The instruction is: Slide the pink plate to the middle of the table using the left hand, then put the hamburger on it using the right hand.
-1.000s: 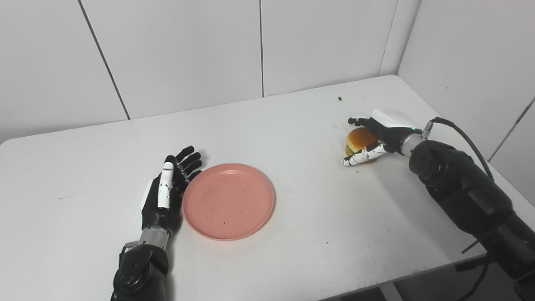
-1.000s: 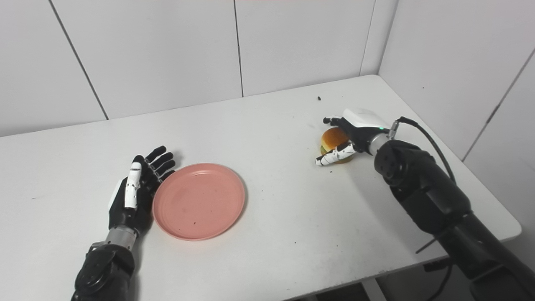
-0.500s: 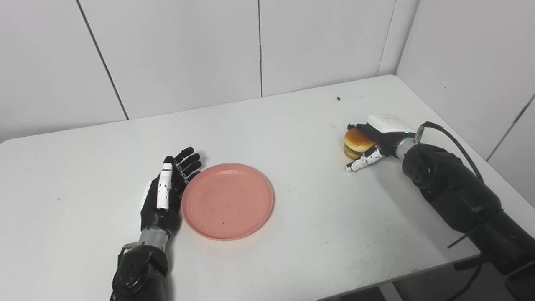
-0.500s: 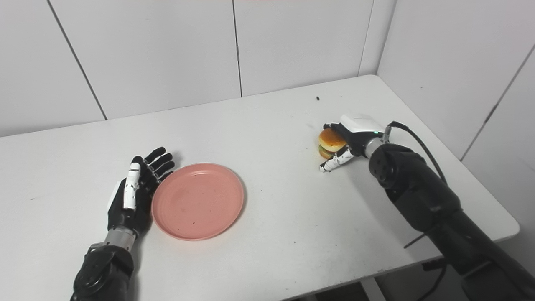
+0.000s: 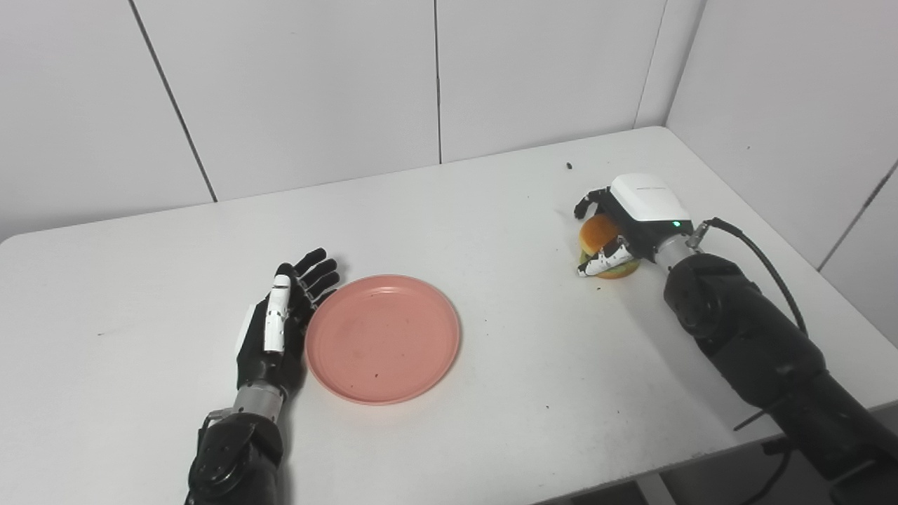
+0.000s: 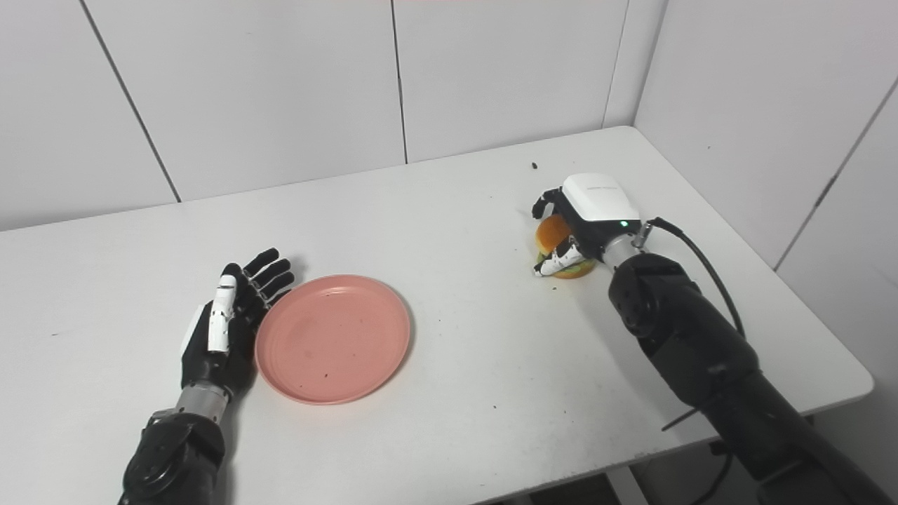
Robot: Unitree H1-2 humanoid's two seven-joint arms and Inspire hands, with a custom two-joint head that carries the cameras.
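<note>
The pink plate (image 5: pixel 382 338) lies flat on the white table (image 5: pixel 491 210), left of the middle. My left hand (image 5: pixel 280 319) rests open on the table with its fingers straight, touching the plate's left rim. At the right side the hamburger (image 5: pixel 598 233), tan bun with green filling, sits tilted on the table. My right hand (image 5: pixel 635 210) covers it from above and behind. Its fingers curl round the far side and the white thumb (image 5: pixel 602 264) presses the near side, so the hand is shut on the hamburger. The hand hides the hamburger's right part.
A small dark speck (image 5: pixel 569 165) lies on the table behind the hamburger. Walls close the back and the right side. The table's front edge (image 5: pixel 631 477) runs near the picture's bottom. A black cable (image 5: pixel 765 242) loops from my right wrist.
My right hand has turned palm-down over the hamburger and its fingers and thumb have closed round it. The hamburger has tipped a little. The left hand and the plate have not moved.
</note>
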